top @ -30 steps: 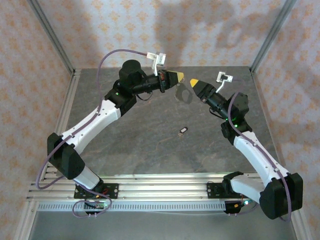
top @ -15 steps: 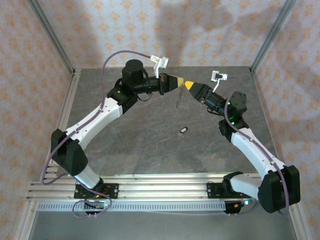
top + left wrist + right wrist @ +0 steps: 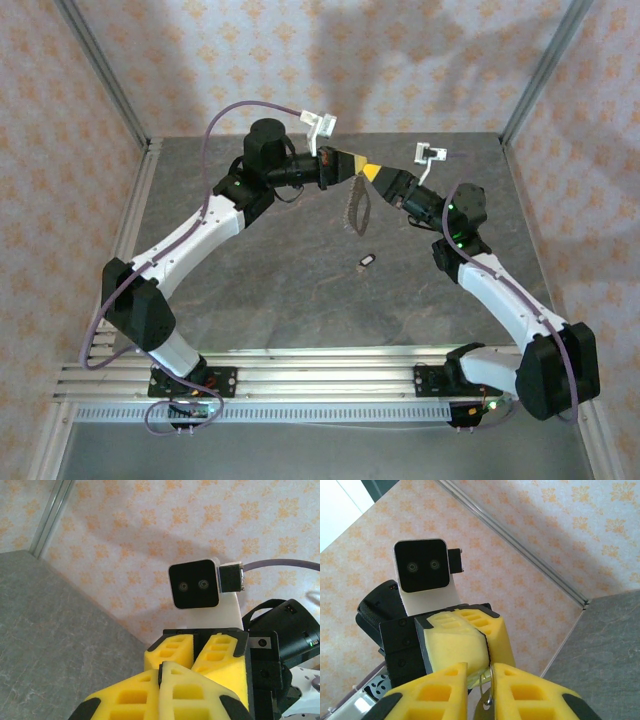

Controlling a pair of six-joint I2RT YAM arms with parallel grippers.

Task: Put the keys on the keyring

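Two arms reach in over the grey table (image 3: 260, 300) and meet nose to nose near its far side. On the left, the left gripper (image 3: 354, 166) has its yellow fingers (image 3: 150, 680) pressed flat together, with no gap between them in its own wrist camera. Right where the two noses touch, the keyring (image 3: 356, 210) dangles as a dark grey-brown loop, its upper end tucked up under the tips. From above I cannot tell which gripper carries it. A little nearer the arm bases, below the loop in the overhead view, the key (image 3: 367, 261) lies alone on the table. It is a tiny dark piece with a light end, well apart from both grippers. On the right, the right gripper (image 3: 373, 173) points up and left at its partner. Seen from its wrist, its fingers (image 3: 507, 675) stand a narrow slit apart. A fine wire of the ring runs through that slit, close against one finger. Whether they pinch it I cannot tell.
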